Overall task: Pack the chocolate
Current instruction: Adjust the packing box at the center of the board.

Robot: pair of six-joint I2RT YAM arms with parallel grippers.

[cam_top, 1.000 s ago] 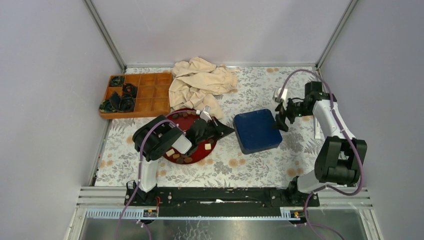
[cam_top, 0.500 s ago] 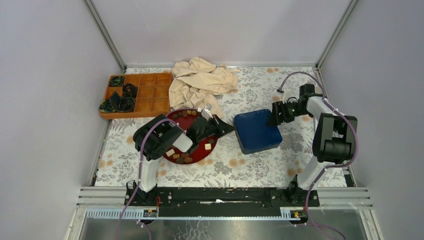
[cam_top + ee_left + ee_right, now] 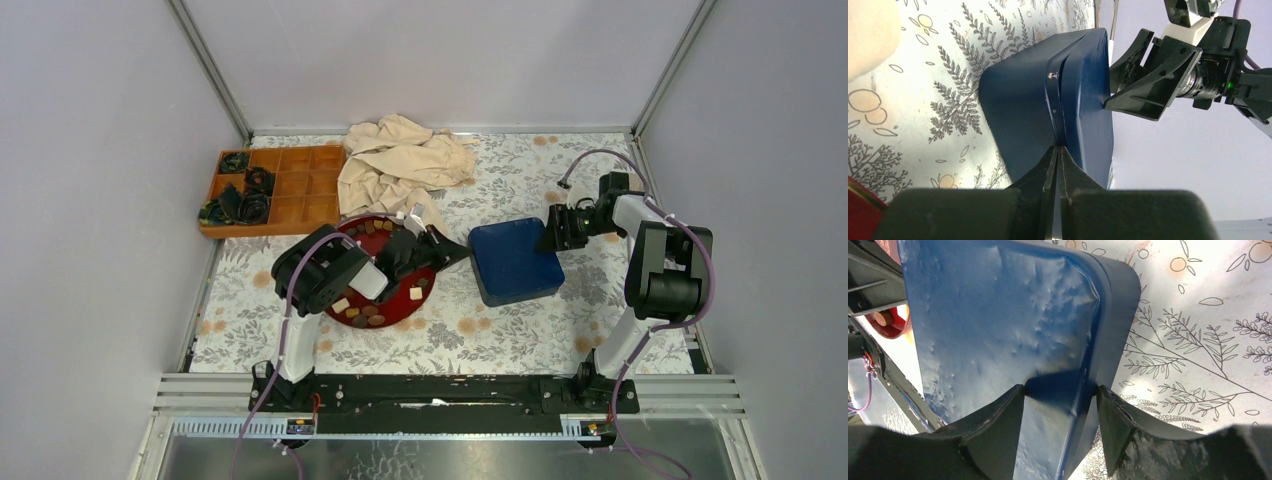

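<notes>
The left pincer (image 3: pixel 1058 150) is pressed together, tip at the box (image 3: pixel 1023 100) seam; the right pincer (image 3: pixel 1060 405) straddles its edge, whether clamped I cannot tell.

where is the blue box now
In the top view, the blue box sits right of centre, between the red plate and the right gripper at its far right corner.

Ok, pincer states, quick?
Left pincer: closed, empty, at the seam of the dark blue square box.
Right pincer: astride that box's corner; grip cannot be told.
</notes>
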